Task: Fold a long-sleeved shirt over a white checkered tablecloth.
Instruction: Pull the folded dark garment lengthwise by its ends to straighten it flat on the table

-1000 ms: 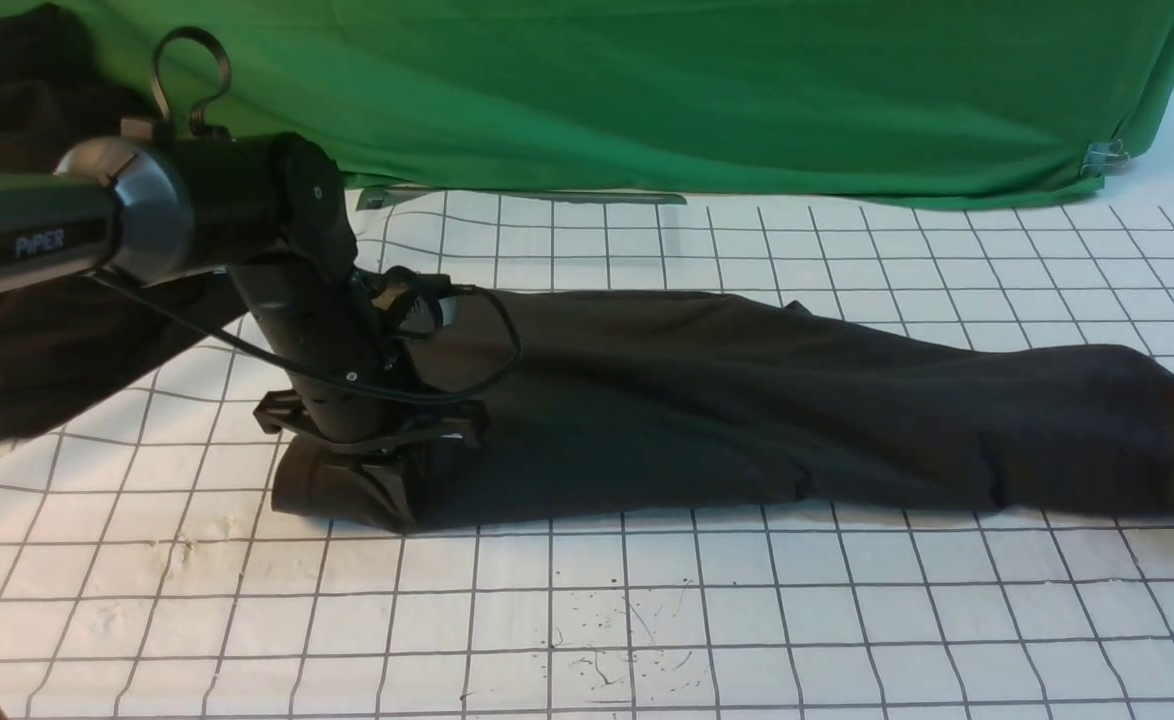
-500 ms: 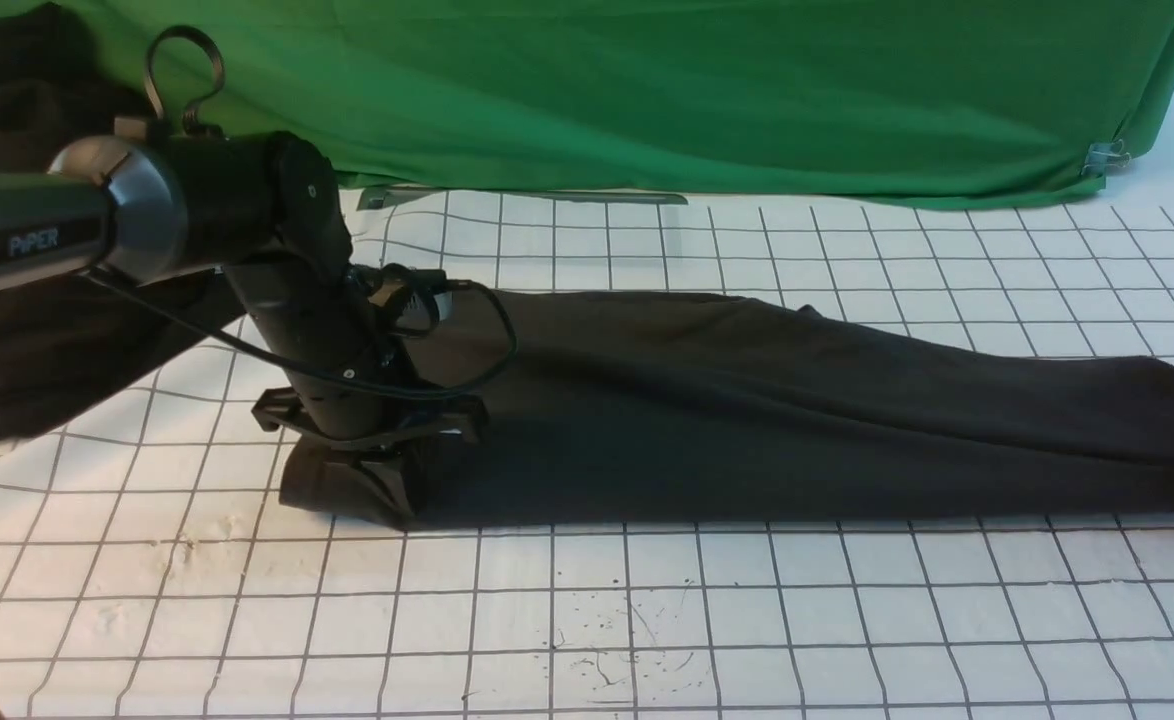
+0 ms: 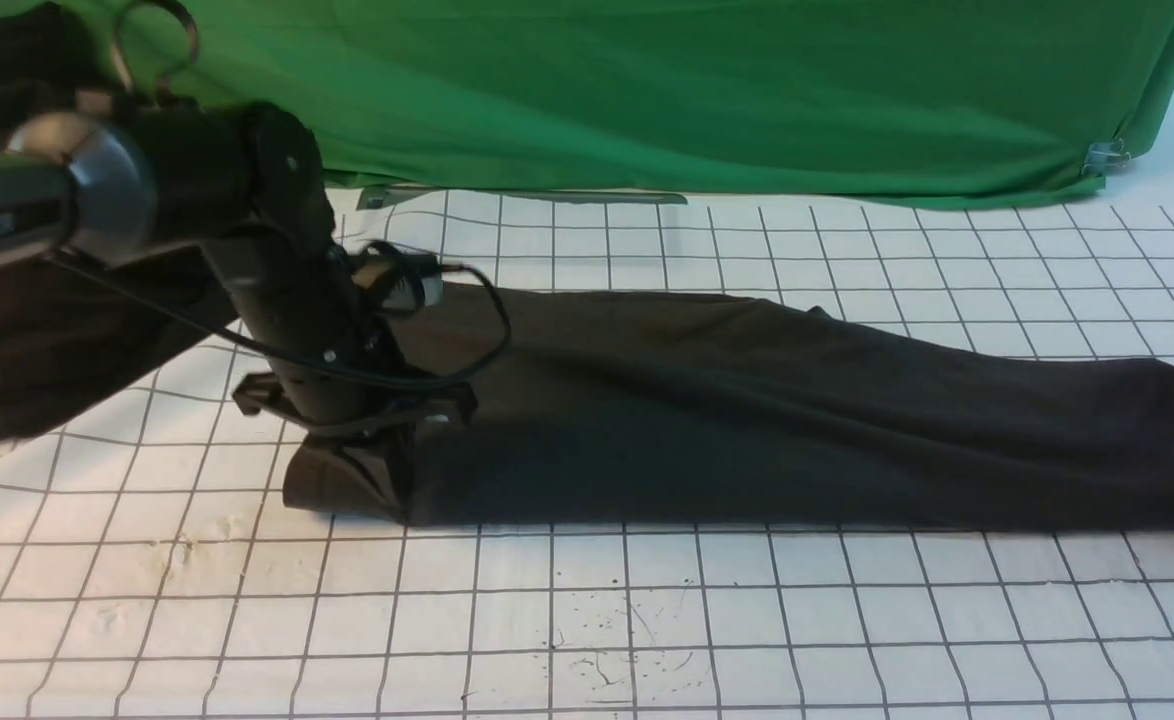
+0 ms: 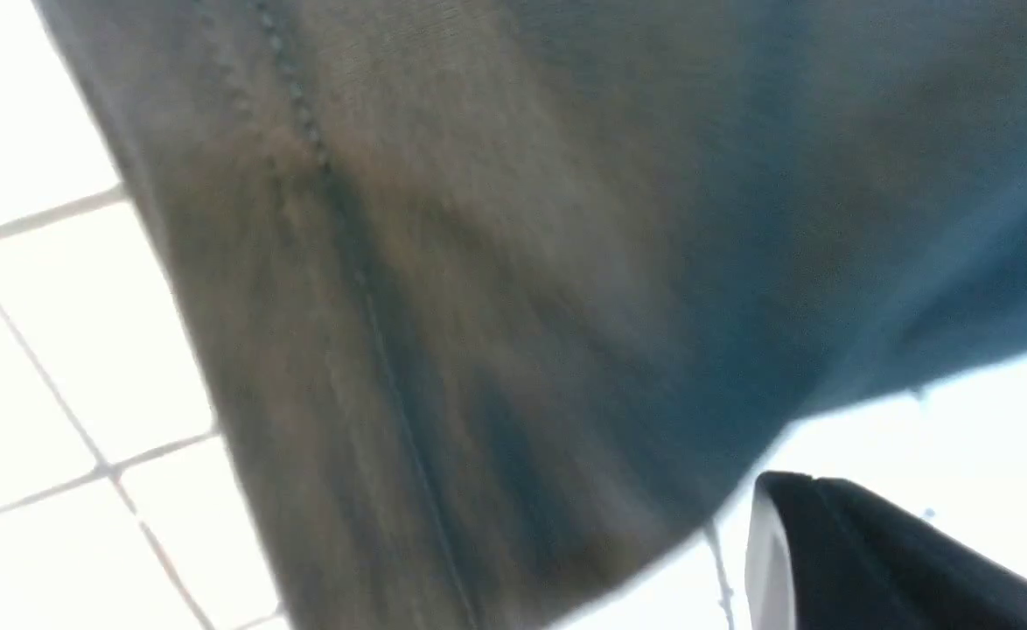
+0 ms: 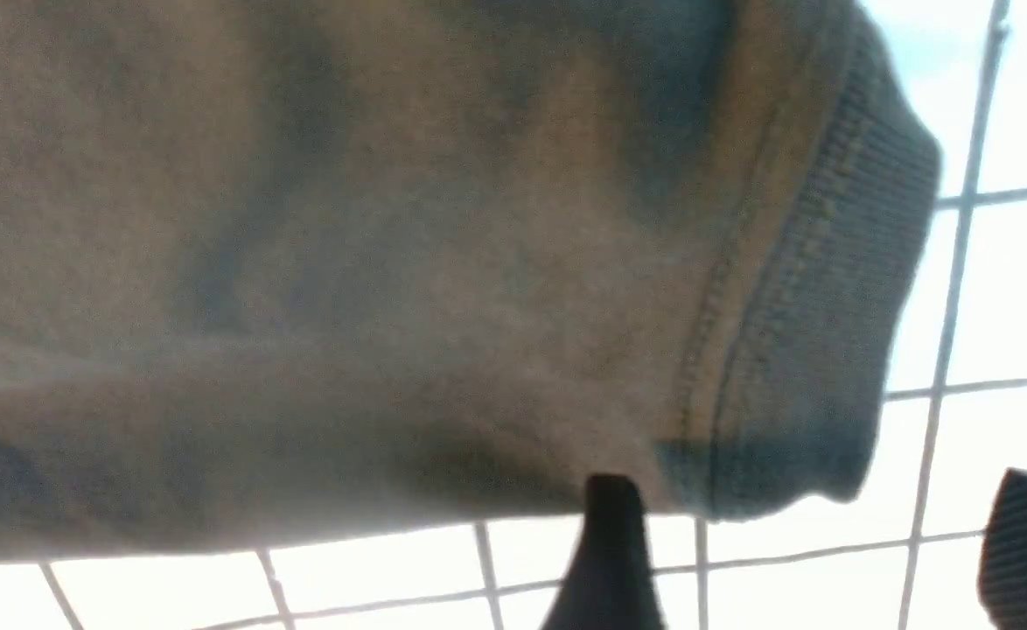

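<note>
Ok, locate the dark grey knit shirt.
Front view: the dark grey knit shirt lies across the middle of the white checkered tablecloth, left end at the left hand.

The long-sleeved shirt point(image 3: 747, 410) is soft, matt knit cloth, fuzzy up close, its edge band point(image 5: 828, 306) ribbed and stitched. The white checkered tablecloth point(image 3: 747, 620) looks smooth with a faint sheen (crinkled at the near left). The green cloth point(image 3: 697, 90) is matt fabric.
</note>
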Tool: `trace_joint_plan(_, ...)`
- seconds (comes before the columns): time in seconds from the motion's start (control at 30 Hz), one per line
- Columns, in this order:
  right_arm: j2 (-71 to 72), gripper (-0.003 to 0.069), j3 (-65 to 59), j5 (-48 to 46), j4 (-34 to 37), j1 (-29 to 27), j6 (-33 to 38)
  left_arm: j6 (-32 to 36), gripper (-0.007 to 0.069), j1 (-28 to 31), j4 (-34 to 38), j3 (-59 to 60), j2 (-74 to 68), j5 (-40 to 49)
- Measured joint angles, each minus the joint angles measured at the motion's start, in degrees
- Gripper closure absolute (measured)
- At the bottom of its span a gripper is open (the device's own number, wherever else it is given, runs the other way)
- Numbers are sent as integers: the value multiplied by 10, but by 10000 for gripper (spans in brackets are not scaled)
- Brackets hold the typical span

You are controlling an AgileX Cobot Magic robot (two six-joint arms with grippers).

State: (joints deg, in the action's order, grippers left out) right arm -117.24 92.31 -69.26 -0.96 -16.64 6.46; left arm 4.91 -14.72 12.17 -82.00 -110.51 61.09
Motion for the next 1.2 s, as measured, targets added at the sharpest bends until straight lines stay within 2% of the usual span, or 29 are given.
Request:
trace_joint_plan(0.07,21,157,0,0,0,2,-27,-2,629,0,0,0,33,-5)
trace_joint_plan(0.2,66,272,1,25,17,25,-35,-19,629,0,2,-14,73,-56)
trace_joint_plan(0.37,64,601,9,116,172,111,92,-21,629,0,17,-86,14,-90)
trace_joint_plan(0.47,39,635,23,155,211,153,127,-21,629,1,2,-117,-35,-97)
trace_joint_plan(0.57,12,614,46,190,221,195,147,-26,629,8,-6,-142,-68,-95)
trace_joint_plan(0.63,-12,561,73,200,222,223,169,-39,629,20,-9,-156,-81,-97)
trace_joint_plan(0.67,-30,491,94,205,223,244,186,-55,629,31,-10,-164,-85,-104)
trace_joint_plan(0.7,-36,470,100,206,224,249,189,-60,629,35,-10,-166,-85,-107)
trace_joint_plan(0.77,-66,349,132,208,227,280,203,-78,629,58,-12,-175,-86,-121)
trace_joint_plan(0.87,-93,251,162,217,228,305,207,-91,613,87,-15,-177,-87,-142)
trace_joint_plan(1.0,-104,228,178,236,228,314,207,-78,551,96,-30,-177,-94,-164)
trace_joint_plan(1.1,-106,223,181,247,226,315,207,-74,428,95,-34,-177,-107,-205)
trace_joint_plan(1.13,-106,223,182,250,225,315,207,-72,358,95,-33,-177,-116,-232)
trace_joint_plan(1.2,-106,223,182,250,222,315,207,-72,316,95,-32,-177,-122,-247)
